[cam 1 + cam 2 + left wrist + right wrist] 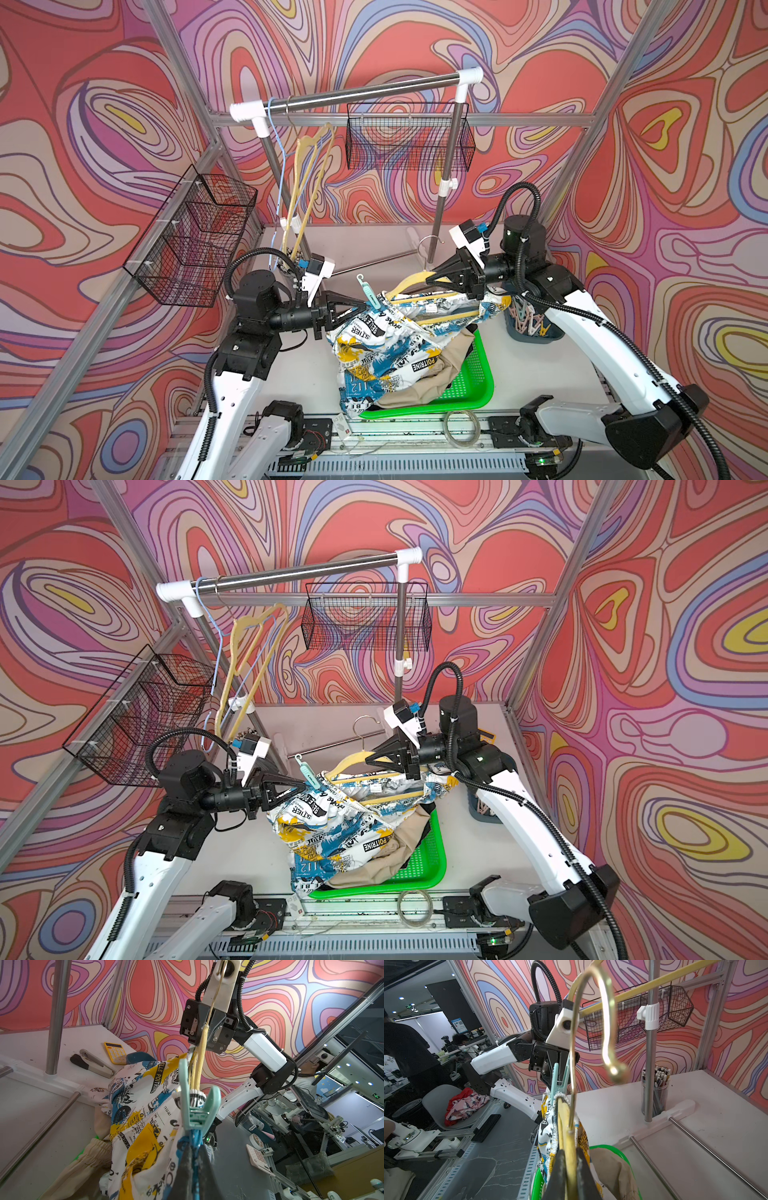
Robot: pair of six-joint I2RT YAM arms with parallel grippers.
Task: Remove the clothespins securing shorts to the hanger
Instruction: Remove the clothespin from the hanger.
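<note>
White shorts (374,353) (324,833) with a blue, yellow and black print hang from a yellow hanger (409,282) (349,760) held in the air between my two arms. They drape down onto beige shorts (432,374). One mint-green clothespin (368,293) (195,1101) (555,1080) sits on the waistband at the hanger's left end. My left gripper (365,306) (194,1147) is shut on the cloth beside this clothespin, and the clip's mouth is closed on the waistband. My right gripper (430,279) (570,1151) is shut on the hanger's shoulder, just below its metal hook (591,1022).
A green tray (478,374) lies under the shorts. At the right stands a grey bin (528,328) holding several loose clothespins. A clothes rail (357,93) with empty hangers (307,178) stands behind. Black wire baskets hang at the back (409,137) and at the left (195,237).
</note>
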